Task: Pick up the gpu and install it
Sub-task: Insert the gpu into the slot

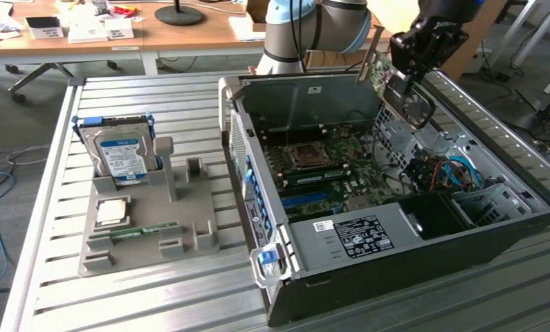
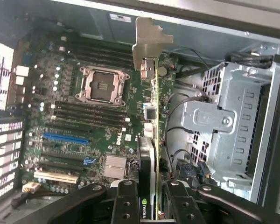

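The gpu (image 1: 413, 104) hangs in the air over the far side of the open computer case (image 1: 256, 104), its green board on edge and its black round fan facing the exterior camera. My gripper (image 1: 407, 75) is shut on it from above. In the wrist view the gpu (image 2: 155, 140) is seen edge-on between my two black fingers (image 2: 126, 200), with its silver bracket (image 2: 148, 39) at the far end. My gripper (image 2: 152, 207) holds it above the motherboard (image 2: 98, 126), well clear of the slots.
On the motherboard are an empty CPU socket (image 2: 102, 85) and a blue slot (image 2: 65, 138). A metal drive cage (image 2: 233, 121) stands beside the card. A grey tray (image 1: 200, 207) at the exterior view's left holds a hard drive (image 1: 122, 149), a CPU (image 1: 111, 211) and a RAM stick (image 1: 136, 232).
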Controlling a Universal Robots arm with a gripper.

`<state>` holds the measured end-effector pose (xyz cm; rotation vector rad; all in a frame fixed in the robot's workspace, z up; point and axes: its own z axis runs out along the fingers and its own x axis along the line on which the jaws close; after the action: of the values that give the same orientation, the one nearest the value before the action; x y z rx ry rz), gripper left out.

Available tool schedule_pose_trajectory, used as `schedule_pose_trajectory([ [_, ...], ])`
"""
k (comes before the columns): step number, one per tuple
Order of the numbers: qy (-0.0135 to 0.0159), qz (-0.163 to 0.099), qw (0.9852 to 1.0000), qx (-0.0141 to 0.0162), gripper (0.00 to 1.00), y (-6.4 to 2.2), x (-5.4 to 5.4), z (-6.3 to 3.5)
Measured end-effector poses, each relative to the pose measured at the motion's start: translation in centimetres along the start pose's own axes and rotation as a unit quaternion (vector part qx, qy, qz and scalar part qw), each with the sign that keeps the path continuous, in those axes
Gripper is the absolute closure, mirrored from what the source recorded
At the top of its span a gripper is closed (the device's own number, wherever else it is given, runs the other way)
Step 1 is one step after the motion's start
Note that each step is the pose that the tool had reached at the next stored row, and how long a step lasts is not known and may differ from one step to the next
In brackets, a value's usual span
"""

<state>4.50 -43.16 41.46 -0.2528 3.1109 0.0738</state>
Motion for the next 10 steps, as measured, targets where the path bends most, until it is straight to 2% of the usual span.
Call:
schedule_pose_trajectory([
  [6, 0.0015, -0.032, 0.9995, -0.0007, 0.73, 0.0, 0.02, 0.0],
  [10, 0.0025, -0.055, 0.9985, -0.0013, 0.73, 0.01, 0.03, 0.0],
])
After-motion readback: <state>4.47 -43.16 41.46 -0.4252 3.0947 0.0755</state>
